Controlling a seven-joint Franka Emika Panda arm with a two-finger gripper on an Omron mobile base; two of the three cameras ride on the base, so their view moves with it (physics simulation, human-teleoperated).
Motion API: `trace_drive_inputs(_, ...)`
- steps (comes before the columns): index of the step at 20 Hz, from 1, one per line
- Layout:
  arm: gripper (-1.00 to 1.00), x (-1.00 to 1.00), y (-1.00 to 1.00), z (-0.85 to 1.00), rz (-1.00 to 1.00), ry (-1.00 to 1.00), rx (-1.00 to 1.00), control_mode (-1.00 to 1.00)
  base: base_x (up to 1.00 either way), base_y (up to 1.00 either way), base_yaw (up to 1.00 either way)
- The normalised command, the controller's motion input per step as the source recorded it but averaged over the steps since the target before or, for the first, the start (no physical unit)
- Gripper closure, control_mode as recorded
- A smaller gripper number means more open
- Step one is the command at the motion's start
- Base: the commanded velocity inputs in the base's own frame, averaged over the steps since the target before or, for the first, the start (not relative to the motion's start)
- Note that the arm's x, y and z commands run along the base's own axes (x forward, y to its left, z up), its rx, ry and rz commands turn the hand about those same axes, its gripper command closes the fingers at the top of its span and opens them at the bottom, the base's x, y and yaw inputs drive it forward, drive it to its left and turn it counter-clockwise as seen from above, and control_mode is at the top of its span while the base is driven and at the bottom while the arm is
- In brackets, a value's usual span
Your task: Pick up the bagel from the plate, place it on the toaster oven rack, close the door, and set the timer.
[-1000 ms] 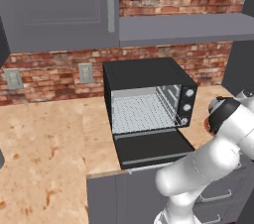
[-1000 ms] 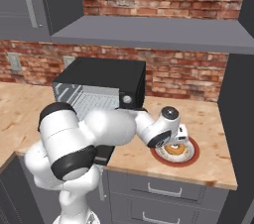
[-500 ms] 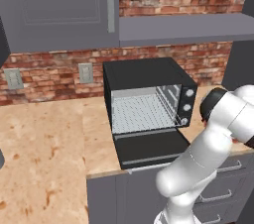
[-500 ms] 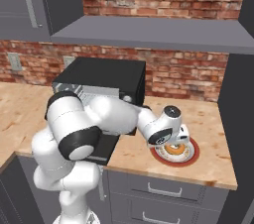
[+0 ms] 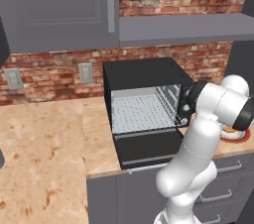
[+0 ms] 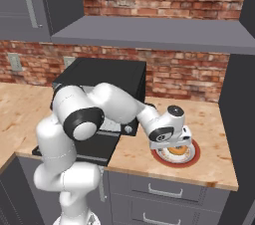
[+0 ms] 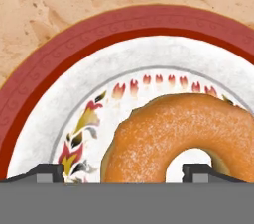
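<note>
- Down at the plate, the fingers (image 7: 121,172) stand wide apart, one tip (image 7: 49,172) over the plate's white face, the other (image 7: 197,171) at the bagel's hole; part of the ring lies between them and nothing is gripped.
- The bagel (image 7: 173,136) lies flat on the plate, golden-brown, its hole showing white.
- The plate (image 7: 59,64) has a red rim and a painted flower pattern, and it rests on the speckled tan surface (image 7: 49,0).
- From the right base view, the hand (image 6: 172,132) hangs right over the plate (image 6: 191,157), near the surface's front edge.
- The toaster oven (image 5: 144,77) stands to the left of the plate, well apart from it.
- Its door (image 5: 149,148) lies folded down flat in front, and the wire rack (image 5: 141,114) inside is bare.
</note>
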Motion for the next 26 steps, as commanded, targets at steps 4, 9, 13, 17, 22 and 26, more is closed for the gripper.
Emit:
trace_drive_inputs(4, 1.0, -0.05, 0.04, -0.02, 0.01, 0.01, -0.02, -1.0, 0.0, 0.0, 0.0)
trace_drive_inputs(9, 1.0, -0.4, 0.25, 0.24, 0.0, -0.06, -0.01, -1.0, 0.0, 0.0, 0.0)
trace_drive_inputs(13, 1.0, -0.49, 0.62, 0.59, 0.0, -0.16, -0.06, -1.0, 0.0, 0.0, 0.0)
trace_drive_inputs(17, 1.0, -0.6, 0.83, 0.84, 0.0, -0.18, -0.14, -1.0, 0.0, 0.0, 0.0)
trace_drive_inputs(22, 1.0, -0.75, 0.97, 0.82, 0.0, -0.07, -0.17, -1.0, 0.0, 0.0, 0.0)
trace_drive_inputs(26, 1.0, -0.74, 1.0, 0.81, 0.0, 0.0, -0.15, -1.0, 0.0, 0.0, 0.0)
